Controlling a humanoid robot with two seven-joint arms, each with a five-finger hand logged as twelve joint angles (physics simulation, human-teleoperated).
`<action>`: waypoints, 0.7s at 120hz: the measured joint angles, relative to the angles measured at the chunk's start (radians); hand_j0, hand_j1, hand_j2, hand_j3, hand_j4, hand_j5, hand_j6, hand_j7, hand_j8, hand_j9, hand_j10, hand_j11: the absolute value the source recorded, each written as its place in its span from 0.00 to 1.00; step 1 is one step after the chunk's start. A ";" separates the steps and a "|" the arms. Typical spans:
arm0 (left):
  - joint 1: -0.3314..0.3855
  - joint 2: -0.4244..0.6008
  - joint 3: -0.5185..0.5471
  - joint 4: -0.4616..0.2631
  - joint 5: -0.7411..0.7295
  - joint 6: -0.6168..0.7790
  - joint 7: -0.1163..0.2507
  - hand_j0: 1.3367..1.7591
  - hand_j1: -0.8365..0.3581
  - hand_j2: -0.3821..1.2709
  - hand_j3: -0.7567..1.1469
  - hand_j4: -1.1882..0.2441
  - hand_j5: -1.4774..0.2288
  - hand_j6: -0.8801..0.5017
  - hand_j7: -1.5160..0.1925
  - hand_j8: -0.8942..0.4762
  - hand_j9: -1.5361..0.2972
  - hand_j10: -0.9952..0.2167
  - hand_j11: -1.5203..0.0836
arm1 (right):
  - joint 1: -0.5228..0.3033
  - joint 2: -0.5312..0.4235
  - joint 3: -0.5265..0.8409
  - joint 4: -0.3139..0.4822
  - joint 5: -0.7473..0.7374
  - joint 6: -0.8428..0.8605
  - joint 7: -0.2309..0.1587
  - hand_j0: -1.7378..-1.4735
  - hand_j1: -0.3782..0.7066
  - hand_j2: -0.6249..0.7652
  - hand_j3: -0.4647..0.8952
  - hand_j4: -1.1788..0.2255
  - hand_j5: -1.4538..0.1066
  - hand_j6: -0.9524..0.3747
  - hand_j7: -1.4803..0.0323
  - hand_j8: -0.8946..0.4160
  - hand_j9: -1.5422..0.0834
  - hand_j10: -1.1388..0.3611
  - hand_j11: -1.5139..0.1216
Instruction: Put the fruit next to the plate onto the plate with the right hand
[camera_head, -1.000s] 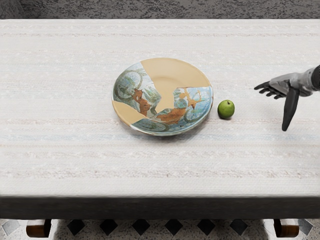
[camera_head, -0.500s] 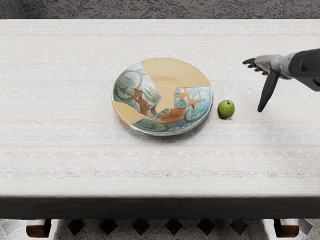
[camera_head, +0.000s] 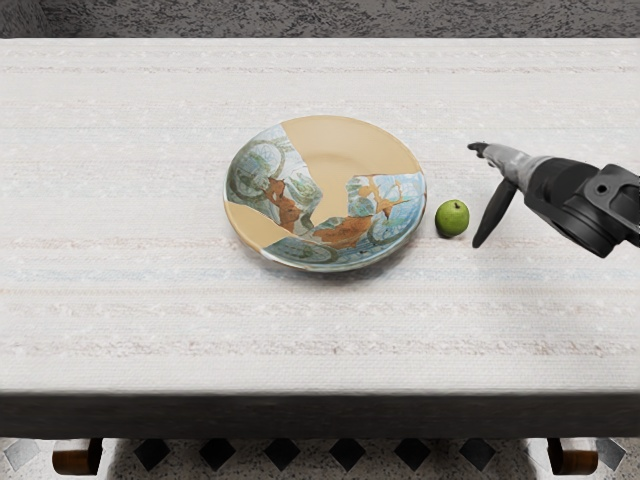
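Nothing done yet: green fruit (camera_head: 452, 217) sits on the table (camera_head: 150, 300) just right of the plate (camera_head: 330, 150), apart from its rim by a sliver. Plate holds nothing. Right hand (camera_head: 503, 172) hovers just right of the fruit, fingers extended, unclenched, gripping nothing, one digit hanging down beside it. Remaining: grasp, lift, carry left over the rim, release

Pale table (camera_head: 150, 300) with plate (camera_head: 325, 192), green fruit (camera_head: 452, 217).
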 joint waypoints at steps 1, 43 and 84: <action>0.000 0.000 0.000 0.000 0.000 0.000 0.000 0.76 0.97 0.23 0.40 0.82 0.85 0.62 0.87 0.64 0.82 0.80 0.93 | -0.001 0.001 0.000 0.000 0.000 -0.001 0.000 0.30 0.03 0.45 0.34 0.84 0.93 0.71 0.98 0.68 0.95 0.76 0.93; -0.001 0.000 0.000 0.000 0.000 0.000 0.000 0.76 0.97 0.23 0.40 0.82 0.85 0.62 0.87 0.64 0.82 0.80 0.93 | -0.048 0.064 -0.002 -0.015 -0.094 -0.086 0.000 0.30 0.03 0.45 0.34 0.84 0.93 0.71 0.98 0.68 0.95 0.76 0.93; -0.001 0.000 0.000 0.000 0.000 0.000 0.000 0.76 0.97 0.23 0.40 0.82 0.85 0.62 0.87 0.64 0.82 0.80 0.93 | -0.035 0.085 -0.026 -0.062 -0.129 -0.072 0.000 0.30 0.03 0.45 0.34 0.84 0.93 0.71 0.98 0.68 0.95 0.76 0.93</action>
